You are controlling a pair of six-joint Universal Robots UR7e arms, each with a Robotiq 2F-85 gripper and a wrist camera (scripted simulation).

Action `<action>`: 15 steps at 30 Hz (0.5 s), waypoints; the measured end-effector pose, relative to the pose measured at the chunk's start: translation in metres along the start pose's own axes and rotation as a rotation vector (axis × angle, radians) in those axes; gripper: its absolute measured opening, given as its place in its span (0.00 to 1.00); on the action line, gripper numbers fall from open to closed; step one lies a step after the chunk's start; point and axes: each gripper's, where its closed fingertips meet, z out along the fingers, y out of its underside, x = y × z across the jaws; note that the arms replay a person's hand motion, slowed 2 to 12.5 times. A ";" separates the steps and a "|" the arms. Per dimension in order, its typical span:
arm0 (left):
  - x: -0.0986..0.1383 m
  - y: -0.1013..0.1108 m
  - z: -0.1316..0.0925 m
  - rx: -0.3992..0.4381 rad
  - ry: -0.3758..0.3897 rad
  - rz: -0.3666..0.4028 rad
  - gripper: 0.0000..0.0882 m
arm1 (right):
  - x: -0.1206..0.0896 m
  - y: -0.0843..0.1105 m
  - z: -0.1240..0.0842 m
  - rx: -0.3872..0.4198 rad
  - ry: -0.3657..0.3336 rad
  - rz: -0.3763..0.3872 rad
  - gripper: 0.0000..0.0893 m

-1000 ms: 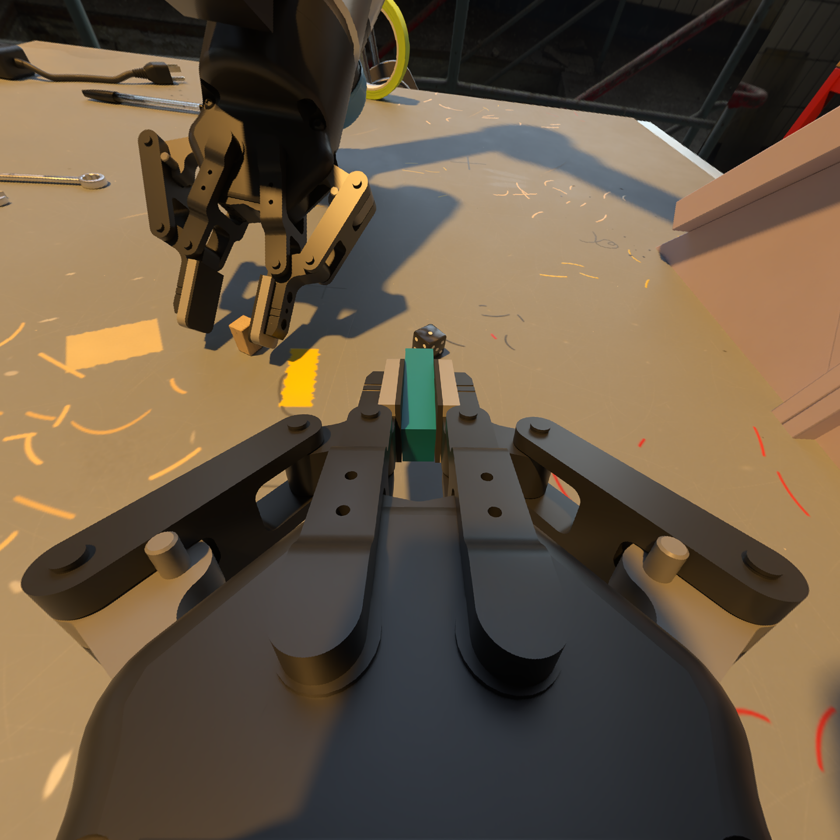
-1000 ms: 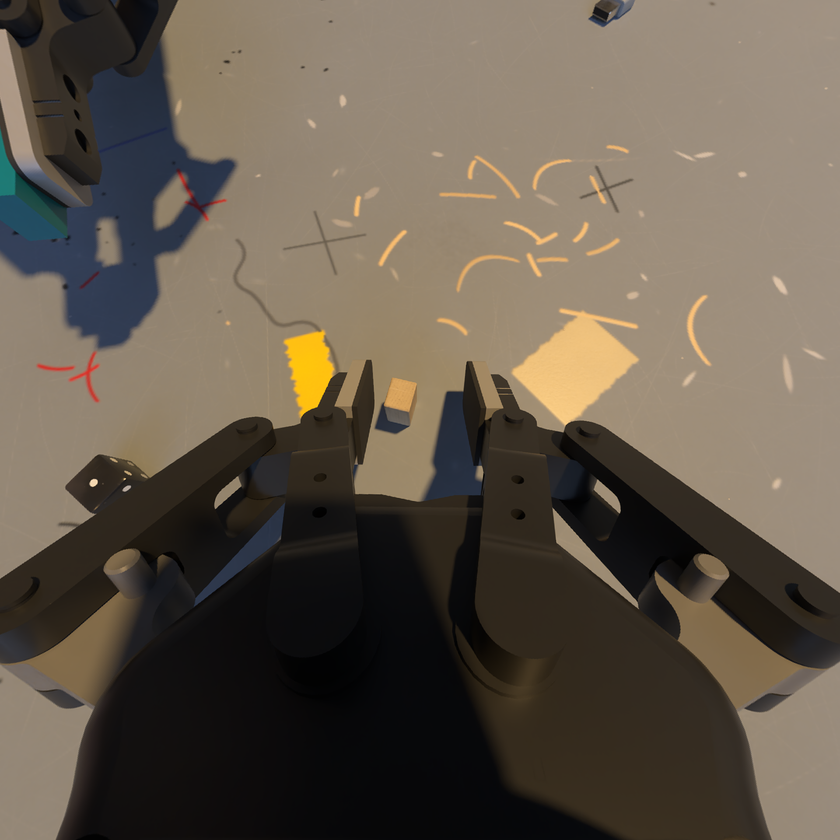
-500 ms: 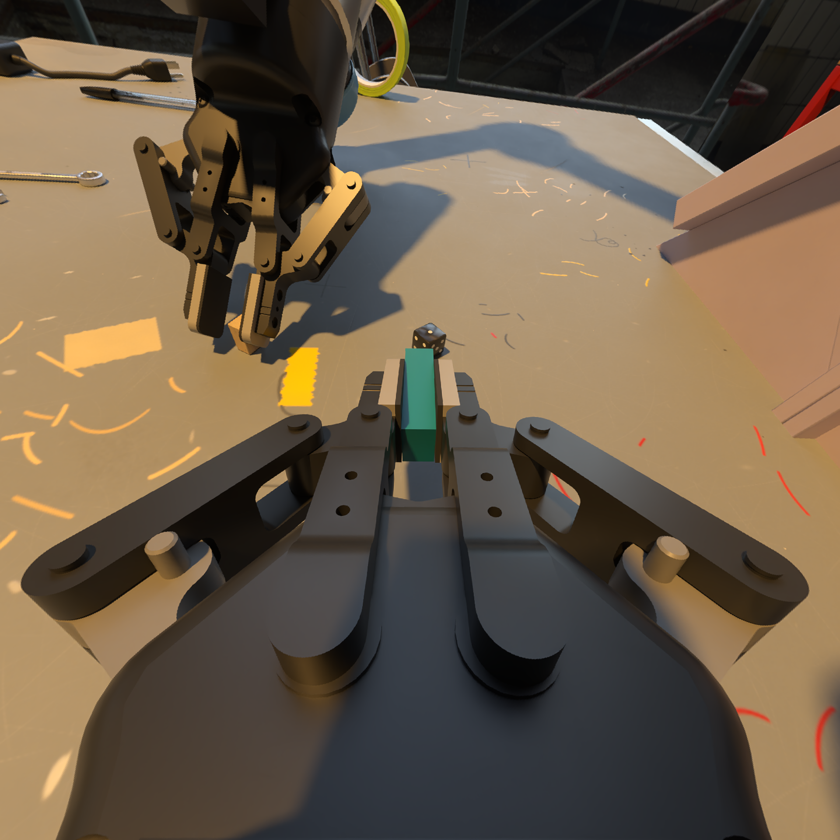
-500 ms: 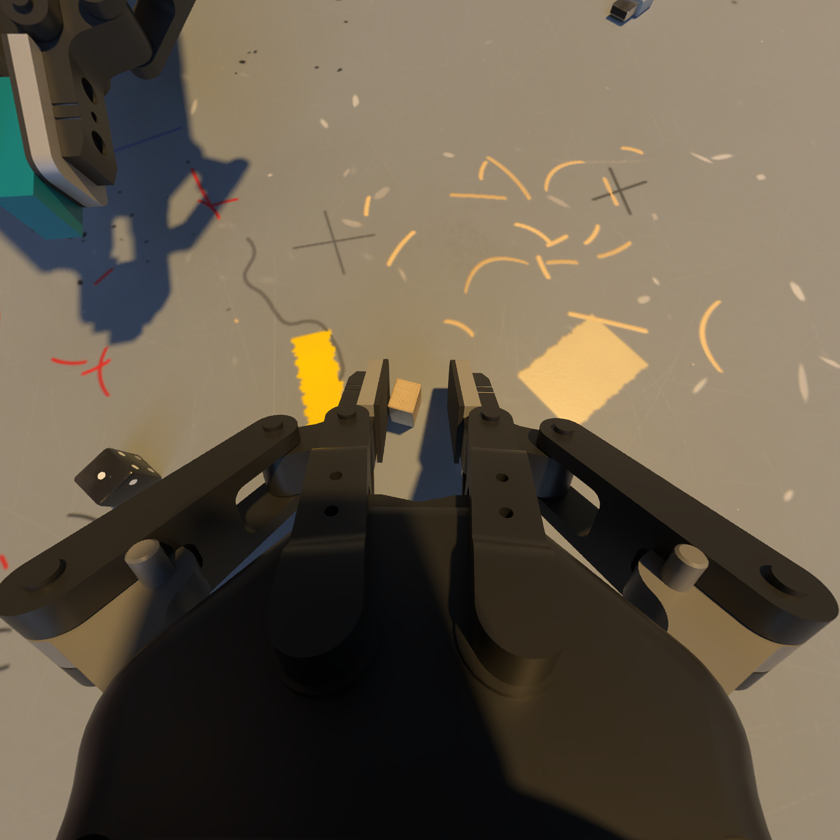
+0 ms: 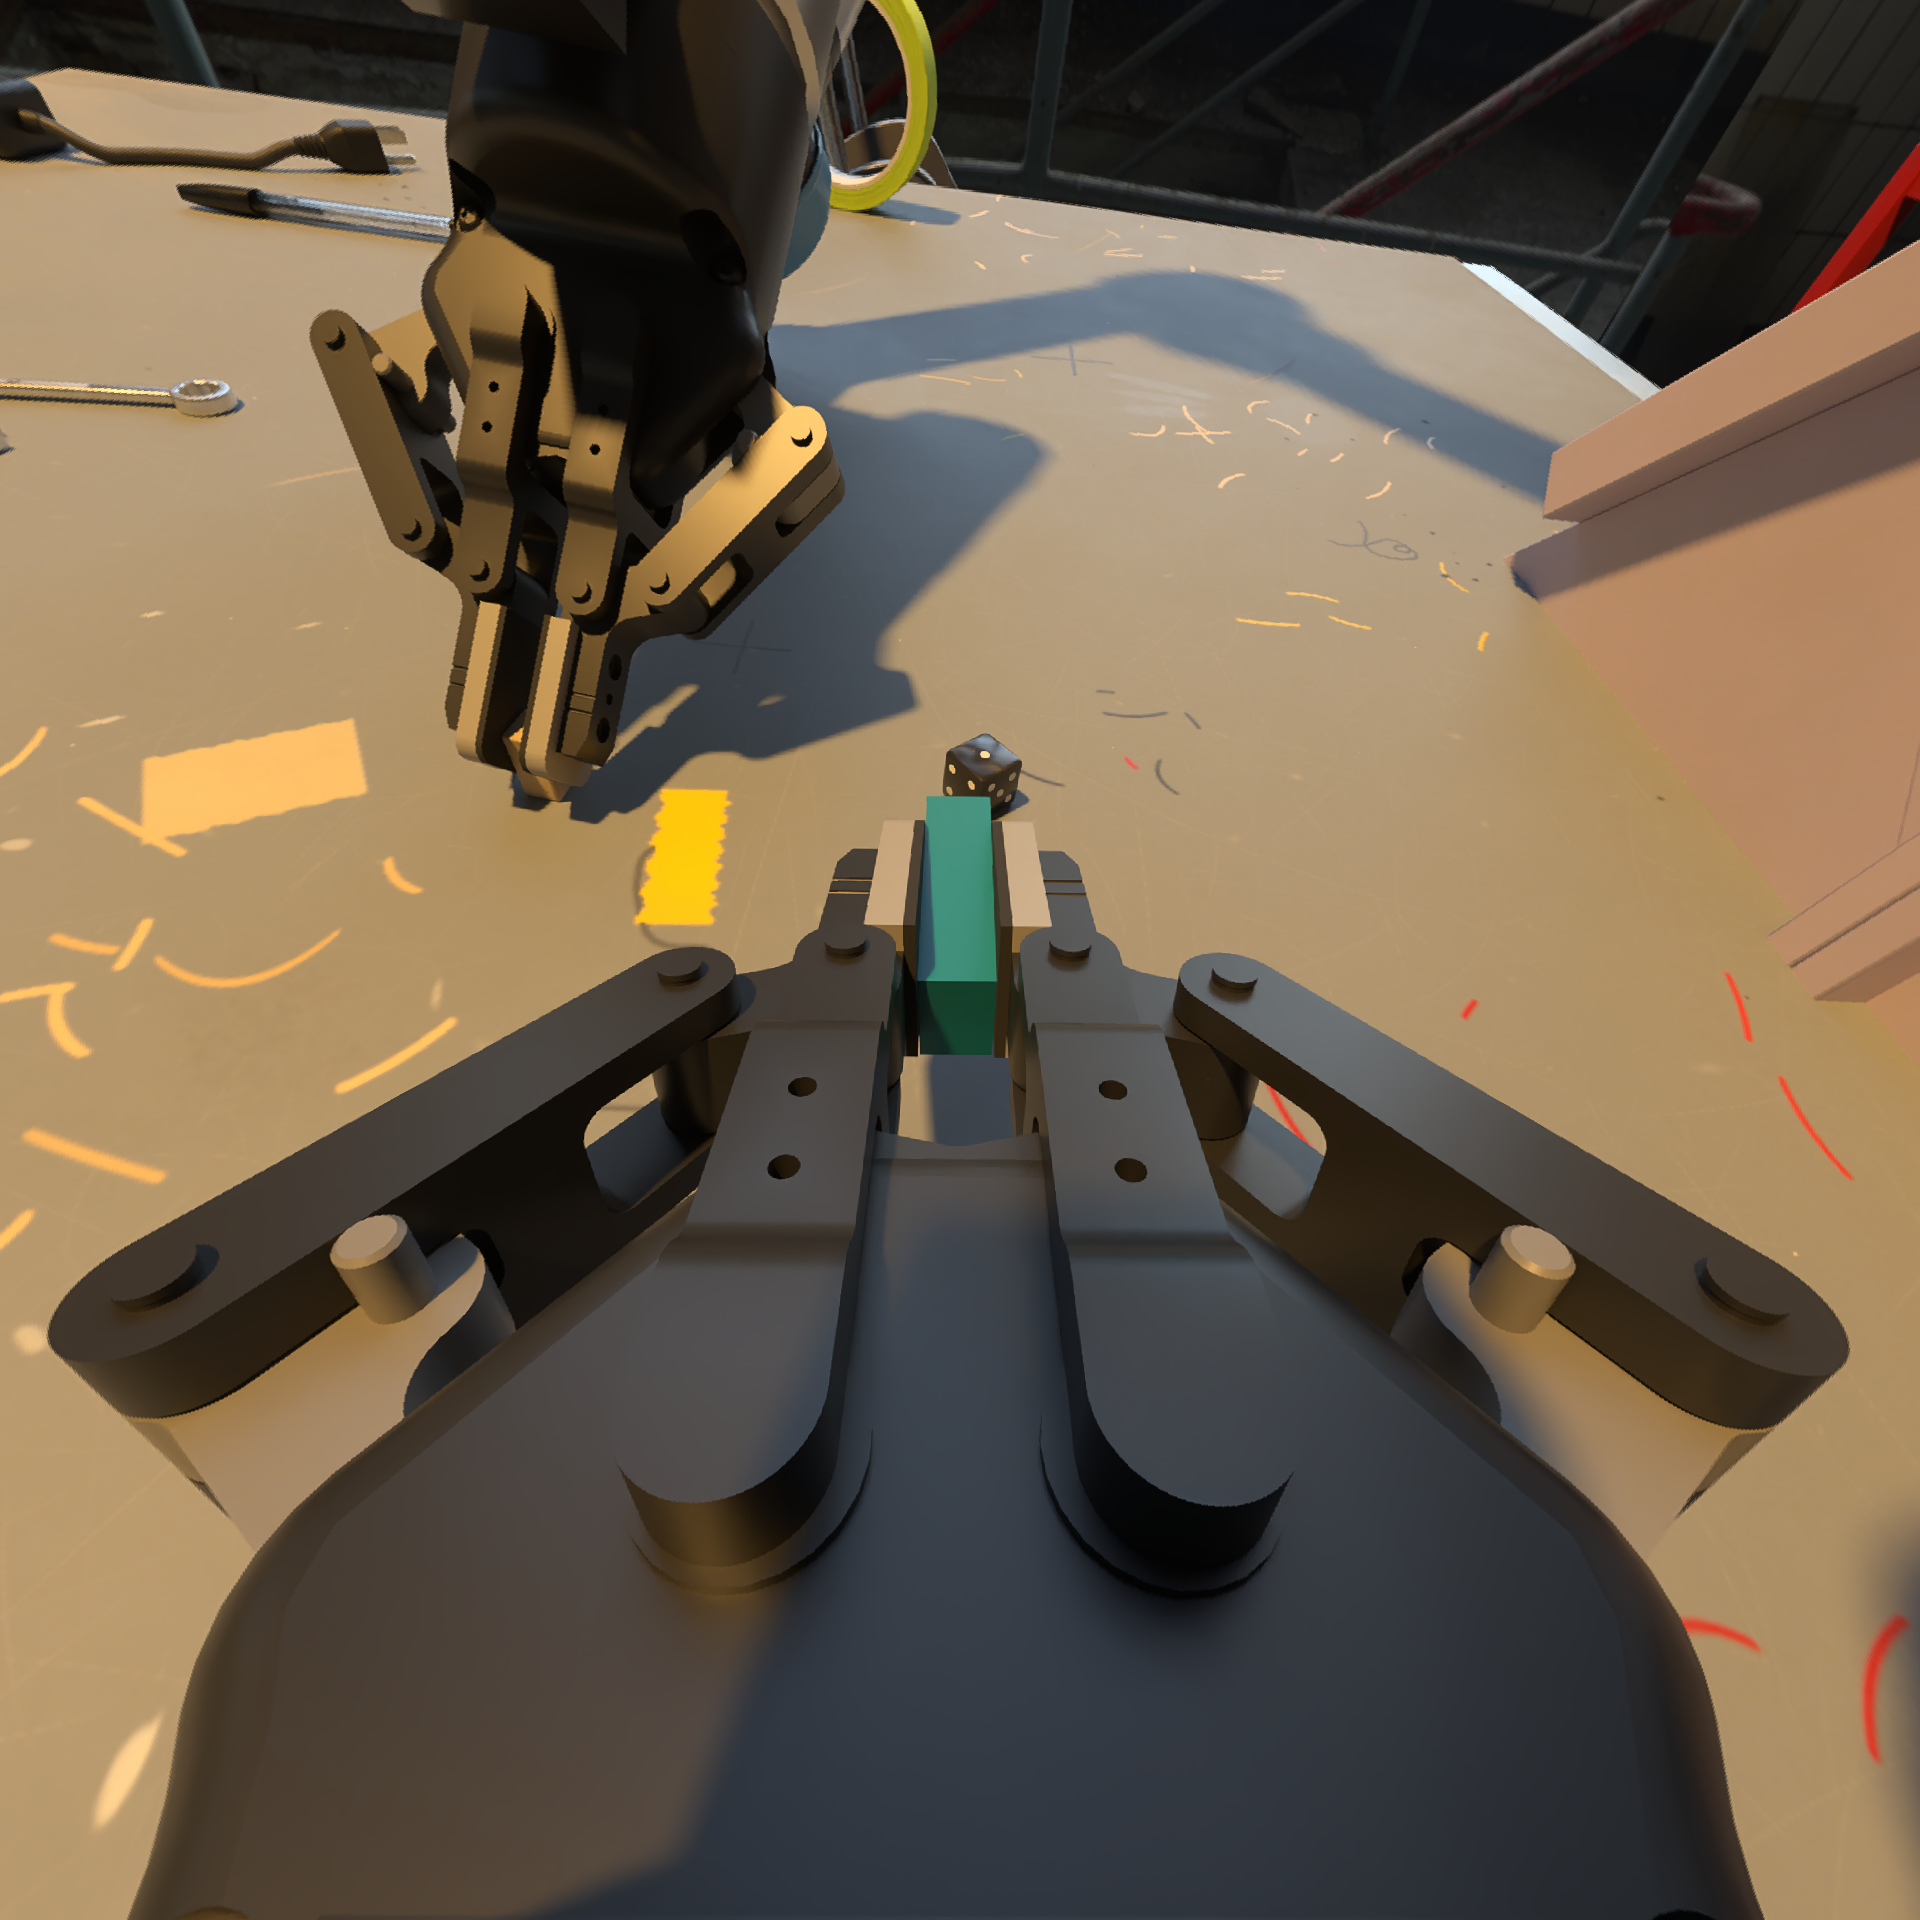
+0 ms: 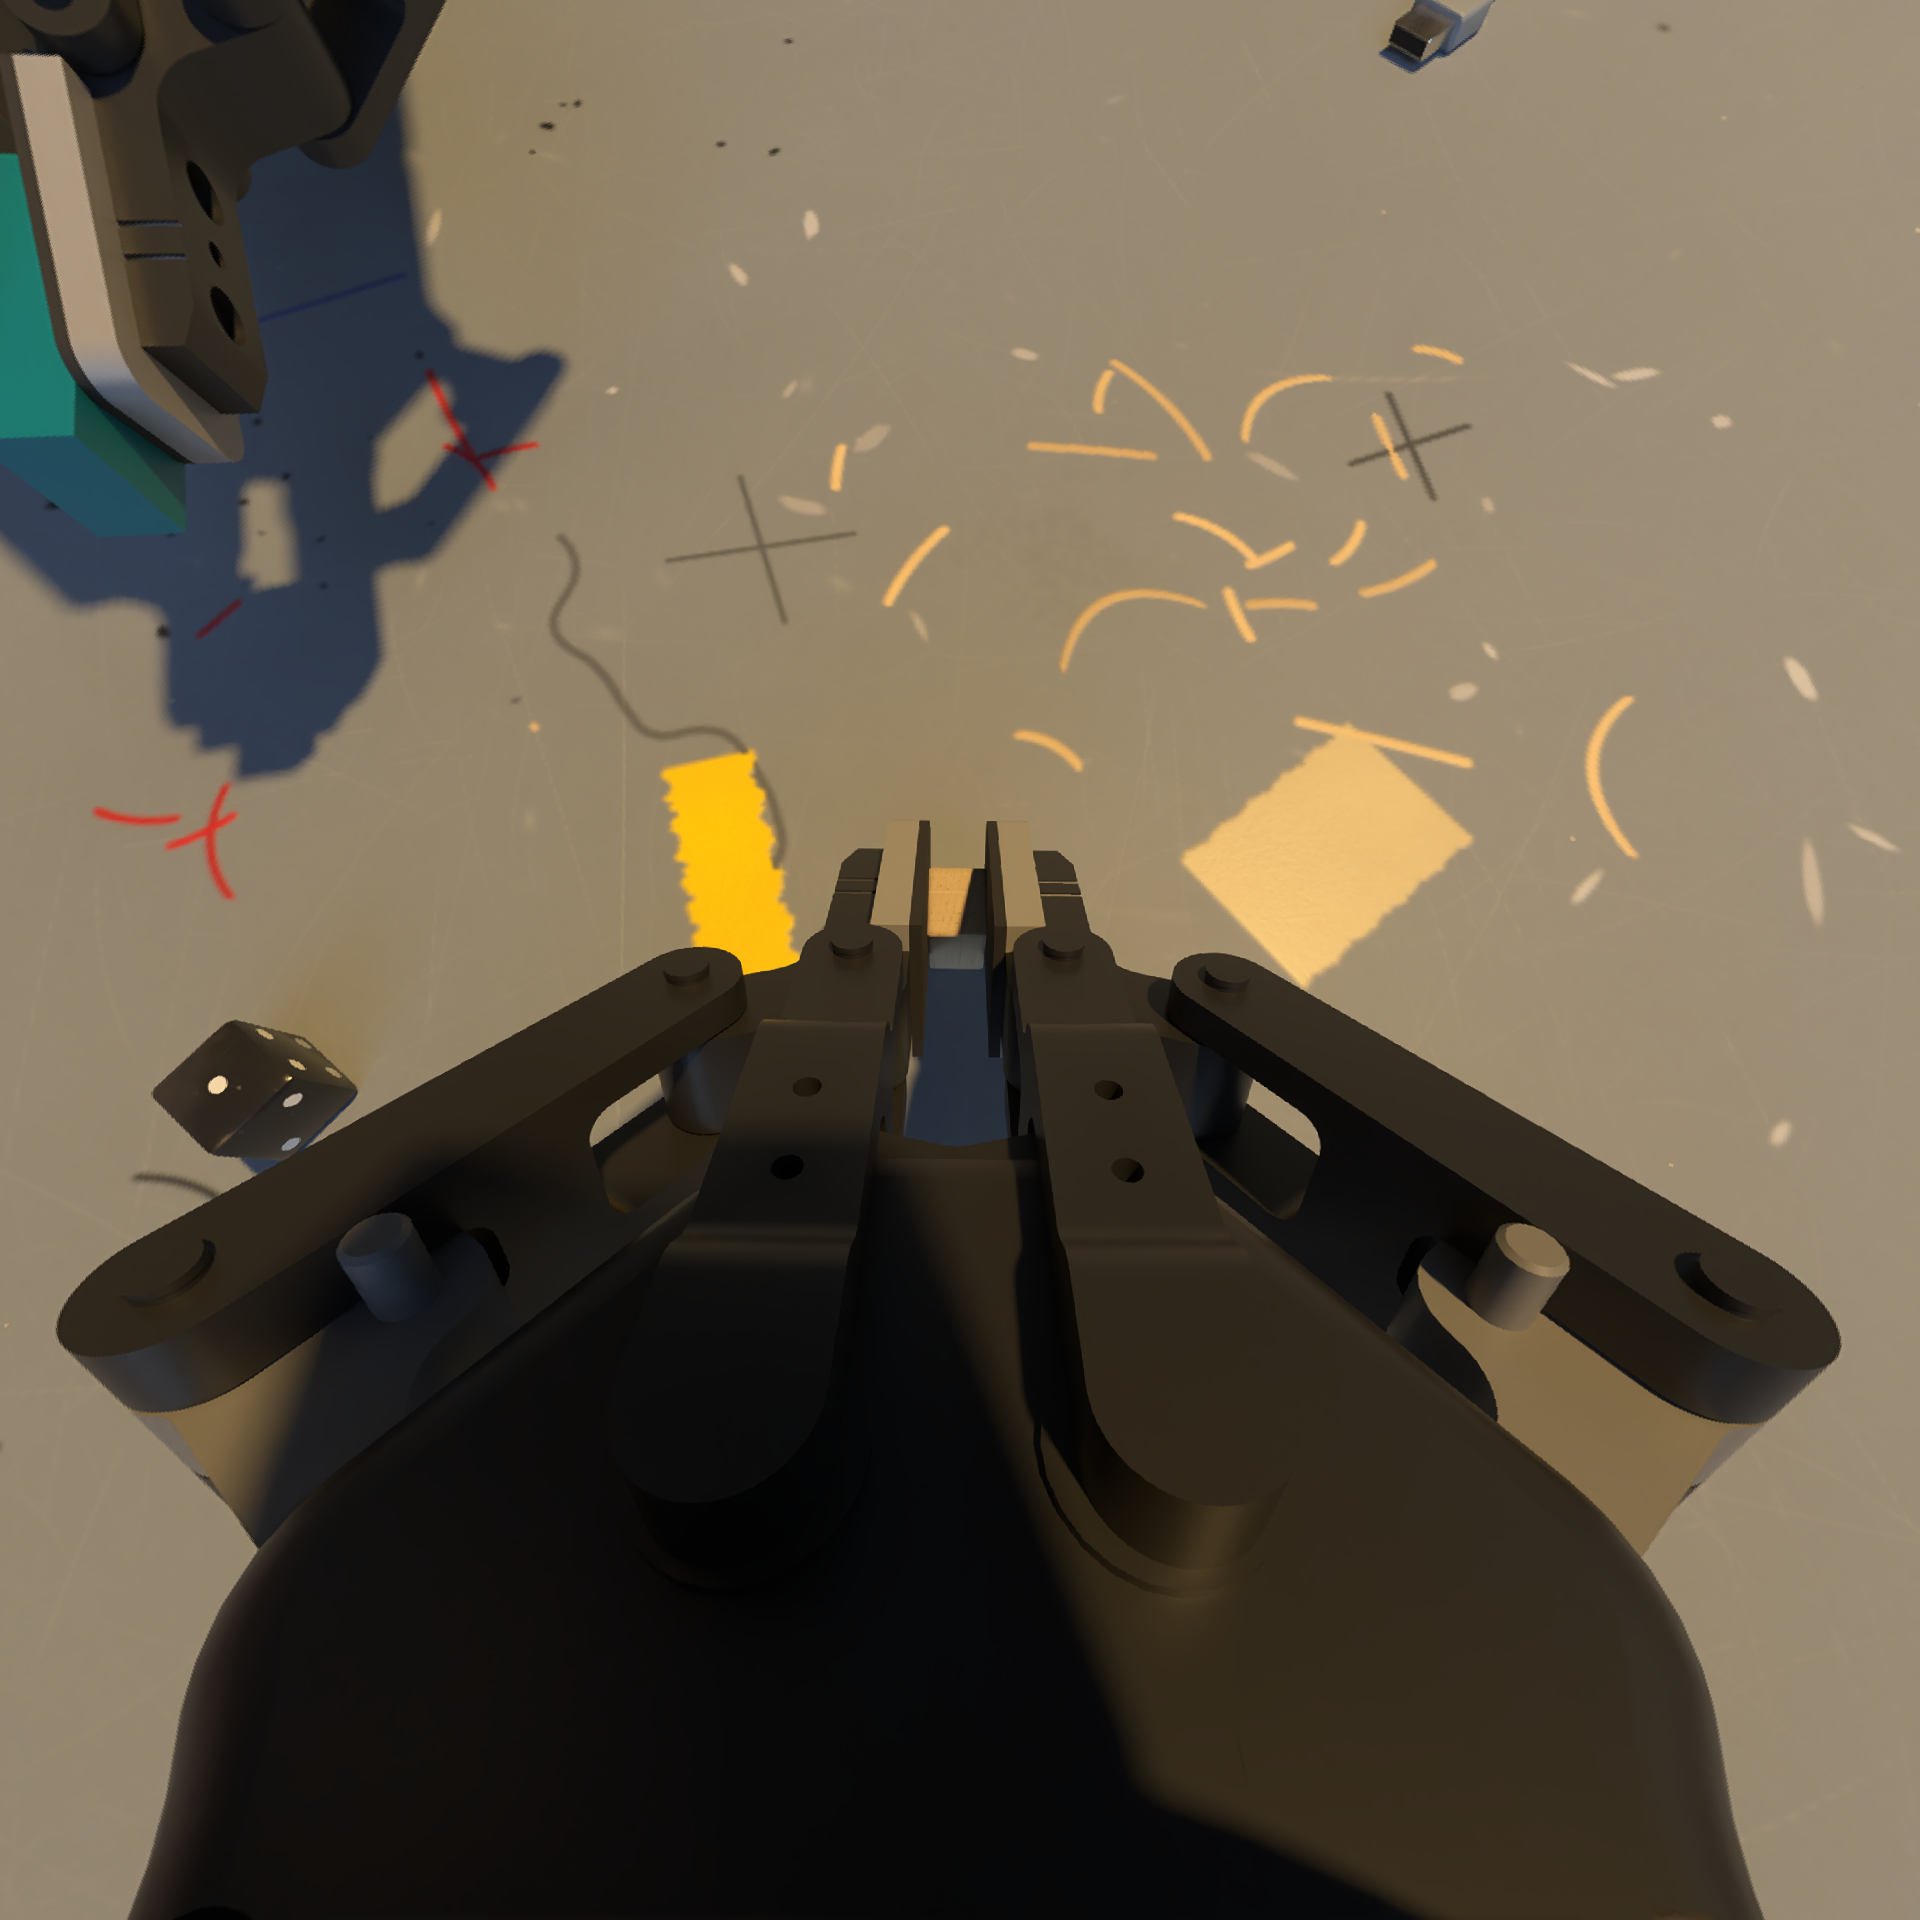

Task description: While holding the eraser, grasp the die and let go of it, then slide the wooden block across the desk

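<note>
Eraser (image 5: 958,894) (green) is clamped between the pads of the left gripper (image 5: 958,868), with the die (image 5: 982,771) resting on the desk (image 5: 1195,540) just beyond at 12 o'clock, while the wooden block (image 6: 951,891) is pinched by the right gripper (image 6: 956,878), narrowed onto it.

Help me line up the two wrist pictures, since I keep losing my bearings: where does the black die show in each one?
Left wrist view: the black die lies on the desk just above centre, right beyond the tip of the green eraser held in the left gripper.
Right wrist view: the die sits at the left edge, below the middle, beside the right gripper's linkage.
Shared landmark: the bright yellow tape patch.
</note>
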 end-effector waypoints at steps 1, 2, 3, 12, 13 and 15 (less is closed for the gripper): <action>0.000 0.000 0.000 0.000 0.000 0.000 0.13 | 0.000 0.000 0.000 0.000 0.001 -0.001 0.11; 0.000 0.000 0.000 0.000 -0.001 0.000 0.13 | 0.000 0.000 0.000 0.000 0.002 -0.001 0.11; 0.000 0.000 0.000 -0.001 -0.001 0.000 0.13 | 0.000 0.000 0.000 0.000 0.004 -0.002 0.11; -0.001 0.000 0.000 -0.001 -0.006 0.001 0.13 | 0.000 0.000 0.000 0.000 0.015 0.003 0.10; -0.001 0.000 0.000 -0.001 -0.007 0.001 0.13 | 0.000 0.000 0.000 -0.001 0.017 0.004 0.11; -0.001 0.000 0.000 0.001 -0.009 0.002 0.13 | 0.000 0.000 0.000 -0.001 0.020 0.007 0.11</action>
